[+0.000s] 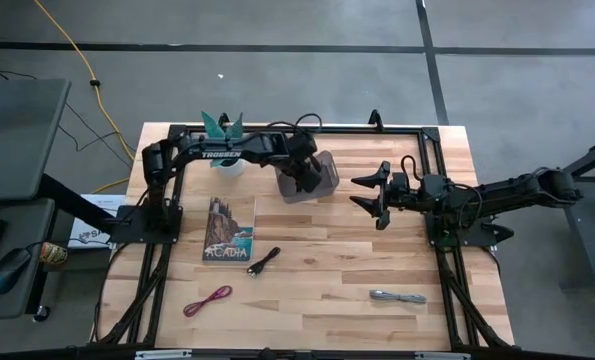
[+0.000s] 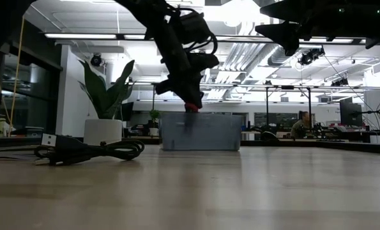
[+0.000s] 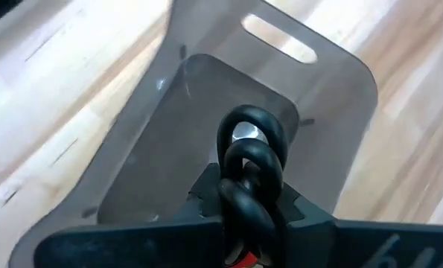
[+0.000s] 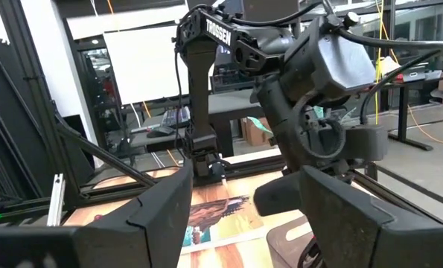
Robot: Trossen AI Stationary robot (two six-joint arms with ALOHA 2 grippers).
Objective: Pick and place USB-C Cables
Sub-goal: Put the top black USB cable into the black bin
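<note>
Cables, handling: the USB-C Cables look light, soft and floppy; a bundle gives under the fingers and may slip or uncoil, so I judge the best hold is across the middle of the bundle, where the loops lie together, not at a plug end.
Held cable: the left hand (image 1: 299, 181) hangs over the clear bin (image 1: 324, 173) and pinches a red-and-black cable (image 3: 249, 179) between its pressed-together fingers; black loops stand up from the grip and a bit of red shows below.
Cables on the table: the black cable (image 1: 264, 263) lies at about 4 to 5 o'clock from the book (image 1: 228, 230), just beside its lower corner; the dark red cable (image 1: 208, 300) is at about 6 o'clock from the book; the silver-grey cable (image 1: 397, 296) lies well apart, toward the right side of the table (image 1: 327, 320).
Right hand: the right hand (image 1: 374, 198) waits at about 3 o'clock from the bin, its fingers spread and holding nothing.
Views: the left wrist view alone shows the loops in the grip and the bare bin floor under them; the high view alone shows the three lying cables together; the low view shows the red tip (image 2: 191, 107) just above the bin rim, and the black cable close by, near a potted plant (image 2: 105, 105).
</note>
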